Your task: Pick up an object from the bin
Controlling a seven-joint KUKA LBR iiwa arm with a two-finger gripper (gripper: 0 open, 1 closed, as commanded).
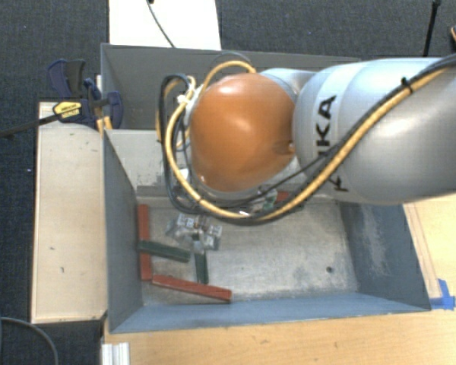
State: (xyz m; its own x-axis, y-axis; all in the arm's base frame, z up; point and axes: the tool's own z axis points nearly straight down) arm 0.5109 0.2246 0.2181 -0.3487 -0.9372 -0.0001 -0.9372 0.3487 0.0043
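The gripper (196,233) is held low over a dark green bar (166,251) among red bars (191,288), presumably for grasping; its open or closed state cannot be told.

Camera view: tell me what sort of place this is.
Probably a robotics lab's bin-picking test cell: a KUKA arm hangs over a grey metal bin holding a few red and green sticks.

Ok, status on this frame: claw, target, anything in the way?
Claw low over the bin's left floor, above two dark green bars. No grasp visible. Red bars crowd them; bin wall close.
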